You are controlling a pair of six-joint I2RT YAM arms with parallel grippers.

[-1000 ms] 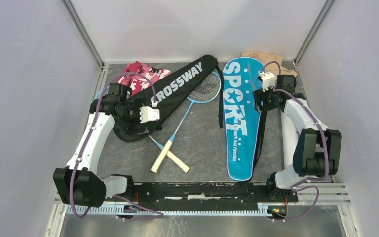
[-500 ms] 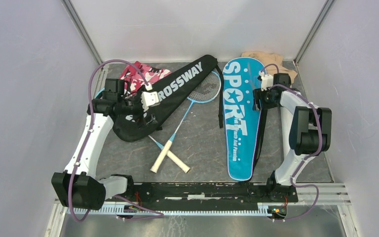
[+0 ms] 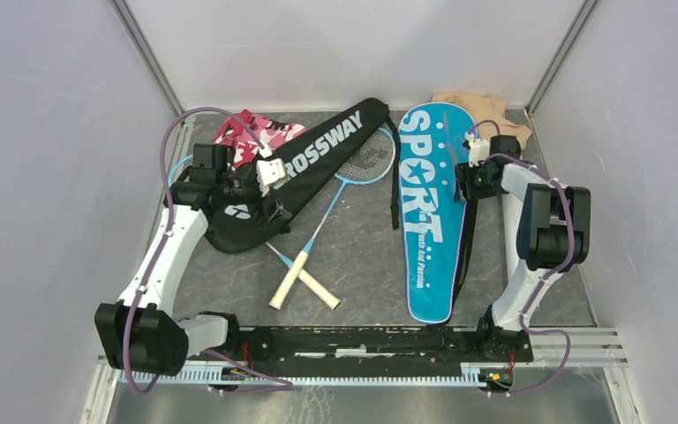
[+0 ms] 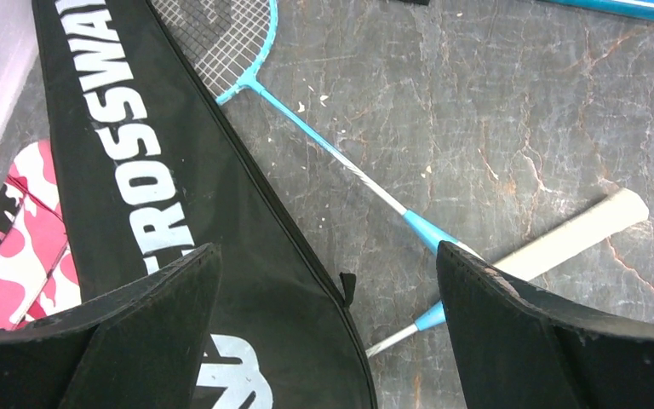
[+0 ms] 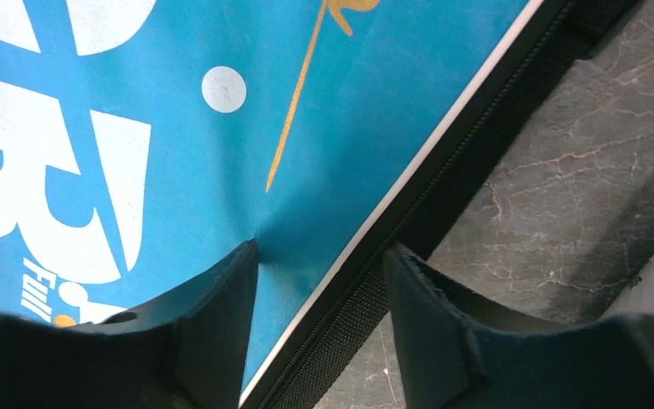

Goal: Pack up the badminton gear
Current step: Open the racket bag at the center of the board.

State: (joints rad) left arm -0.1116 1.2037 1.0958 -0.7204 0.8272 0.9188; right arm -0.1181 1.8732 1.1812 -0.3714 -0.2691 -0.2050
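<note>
Starting on the blue cover (image 3: 428,212), flat on the right of the table (image 3: 362,265). Straddling its zipper edge with the right gripper (image 5: 319,256), half closed; hard to tell if pinched yet. Hovering the left gripper (image 4: 328,256) wide open, empty, over the black cover (image 4: 136,170) and rackets (image 4: 349,166). Next: pinch that edge, lift gently to open.

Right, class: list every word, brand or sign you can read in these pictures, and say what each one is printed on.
"CROSSWAY": white capitals along the black racket cover.
"SPORT": big white capitals on the blue racket cover.
Small white lettering running down the blue racket cover below "SPORT": "Full Of Youth And Passion".
White emblem at the wide end of the black racket cover: a shape only, no letters.
</note>
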